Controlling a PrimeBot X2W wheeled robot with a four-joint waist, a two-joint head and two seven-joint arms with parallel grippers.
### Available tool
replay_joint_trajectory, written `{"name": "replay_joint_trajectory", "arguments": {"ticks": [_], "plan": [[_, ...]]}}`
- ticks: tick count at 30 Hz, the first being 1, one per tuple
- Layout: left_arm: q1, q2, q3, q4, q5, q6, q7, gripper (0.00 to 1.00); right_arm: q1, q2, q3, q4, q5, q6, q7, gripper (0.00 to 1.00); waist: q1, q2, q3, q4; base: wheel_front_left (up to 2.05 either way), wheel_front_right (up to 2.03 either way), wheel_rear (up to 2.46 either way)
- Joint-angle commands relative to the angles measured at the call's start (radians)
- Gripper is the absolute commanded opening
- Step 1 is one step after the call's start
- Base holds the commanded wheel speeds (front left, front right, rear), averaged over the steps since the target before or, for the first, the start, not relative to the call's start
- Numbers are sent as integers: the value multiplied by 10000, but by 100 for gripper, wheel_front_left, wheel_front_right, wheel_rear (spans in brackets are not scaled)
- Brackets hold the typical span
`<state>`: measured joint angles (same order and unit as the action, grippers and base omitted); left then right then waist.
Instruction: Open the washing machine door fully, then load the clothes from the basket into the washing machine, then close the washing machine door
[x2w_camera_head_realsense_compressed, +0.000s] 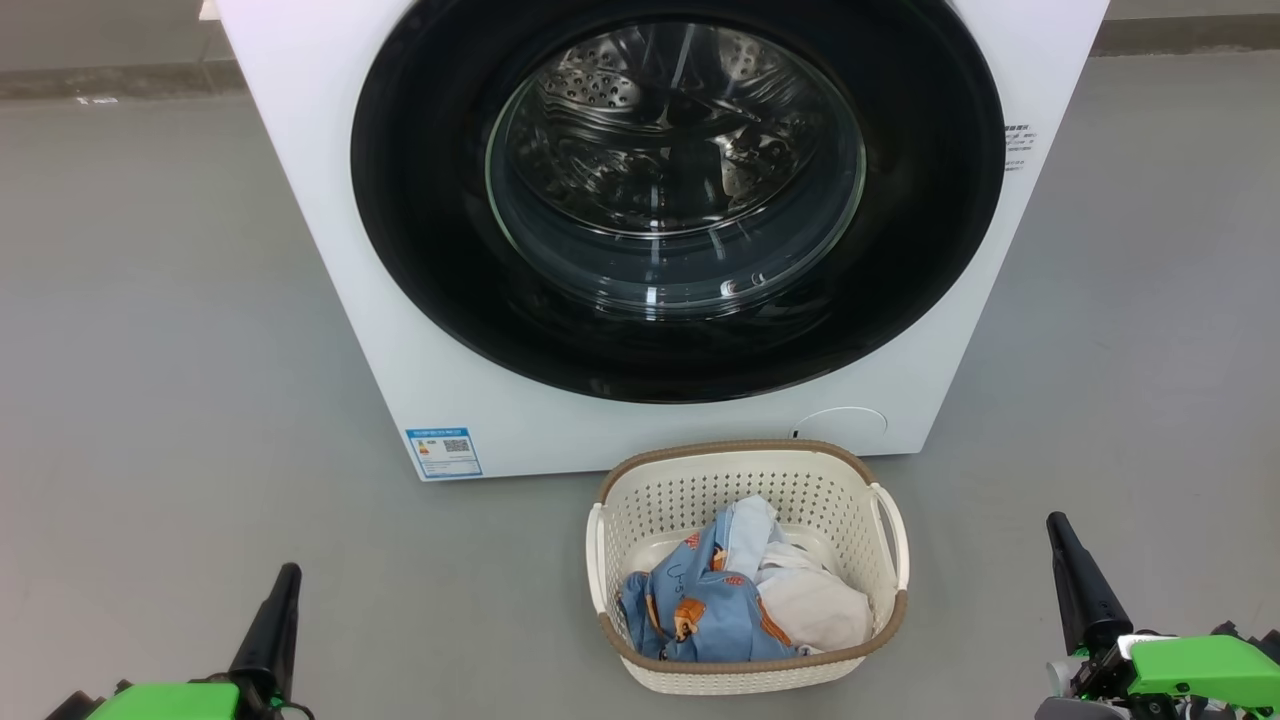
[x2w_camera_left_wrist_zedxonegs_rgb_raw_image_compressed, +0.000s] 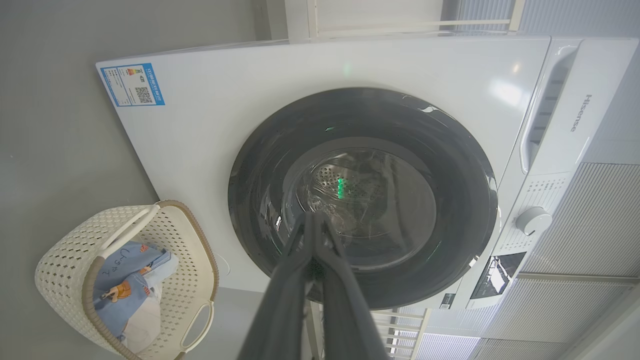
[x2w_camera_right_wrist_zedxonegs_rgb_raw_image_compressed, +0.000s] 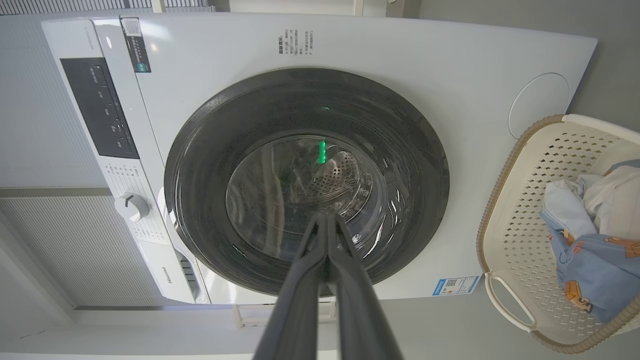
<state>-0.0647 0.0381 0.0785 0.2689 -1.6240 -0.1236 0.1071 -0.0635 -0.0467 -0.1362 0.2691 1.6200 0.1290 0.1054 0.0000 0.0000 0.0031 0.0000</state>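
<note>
Floor (x2w_camera_head_realsense_compressed: 150, 350): grey, under machine and basket.
Left gripper (x2w_camera_head_realsense_compressed: 285, 590): near left corner of the head view, pointing toward the machine; jaws together, holding nothing.
Blue label (x2w_camera_head_realsense_compressed: 443, 452): lower left corner of the machine front.
Washing machine (x2w_camera_head_realsense_compressed: 440, 410): white front-loader, standing at the far centre.
Washing machine door (x2w_camera_head_realsense_compressed: 676, 170): shut flat against the front, glossy black ring around a clear glass bowl, steel drum (x2w_camera_head_realsense_compressed: 640, 90) visible behind it; well apart from both sets of jaws, farther off than the basket.
Basket (x2w_camera_head_realsense_compressed: 745, 447): cream perforated plastic with brown rim, on the floor just near of the machine, slightly right of its centre, between the two grippers and nearer the right one, touched by neither.
Clothes (x2w_camera_head_realsense_compressed: 740, 600): heaped inside the basket, blue bear-print garment (x2w_camera_head_realsense_compressed: 700, 615) left, white garment (x2w_camera_head_realsense_compressed: 820, 605) right.
Right gripper (x2w_camera_head_realsense_compressed: 1062, 538): near right corner, pointing the same way; jaws together, empty.
</note>
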Motion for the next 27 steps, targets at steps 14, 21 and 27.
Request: {"name": "replay_joint_trajectory", "arguments": {"ticks": [14, 21, 27], "plan": [[-433, 126, 357, -241, 158, -71, 65, 0, -445, -37, 216, -243, -122, 17, 85, 0, 0, 0, 0, 0, 0, 0, 0], [-433, 126, 358, -241, 159, -71, 66, 0, -445, -37, 215, -243, -122, 17, 86, 0, 0, 0, 0, 0, 0, 0, 0], [-433, 125, 359, -241, 160, -71, 66, 0, -445, -37, 215, -243, -122, 17, 86, 0, 0, 0, 0, 0, 0, 0, 0]]}}
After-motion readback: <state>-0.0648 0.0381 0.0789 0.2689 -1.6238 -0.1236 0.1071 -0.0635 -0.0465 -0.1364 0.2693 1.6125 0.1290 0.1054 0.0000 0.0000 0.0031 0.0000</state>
